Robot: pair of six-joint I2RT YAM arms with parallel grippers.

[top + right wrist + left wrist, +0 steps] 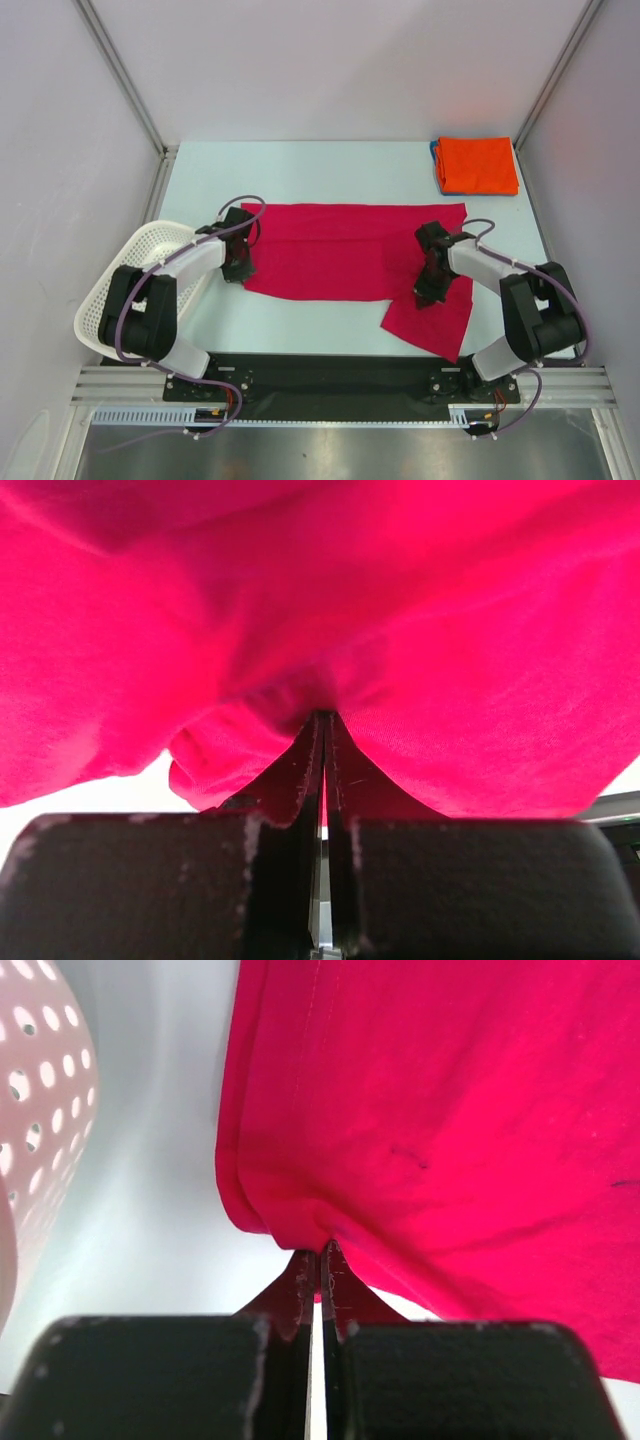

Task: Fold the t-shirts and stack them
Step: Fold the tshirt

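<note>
the crimson t-shirt (350, 250) is spread flat across the middle of the table (300, 165). its left edge is pinched by the left gripper (320, 1265), whose fingers are pressed together on the cloth. a bunched fold near the right sleeve is clamped likewise by the right gripper (323, 730). a folded orange t-shirt (478, 165) is laid at the far right corner, with blue cloth (437, 158) showing beneath it. a white perforated basket (130, 270) is seen at the left.

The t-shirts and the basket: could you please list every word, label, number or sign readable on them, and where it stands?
No text can be read in any view.
The crimson t-shirt, the folded orange t-shirt and the white basket show no print.
The small dark marks on the crimson cloth, left wrist view, look like specks, not letters.
</note>
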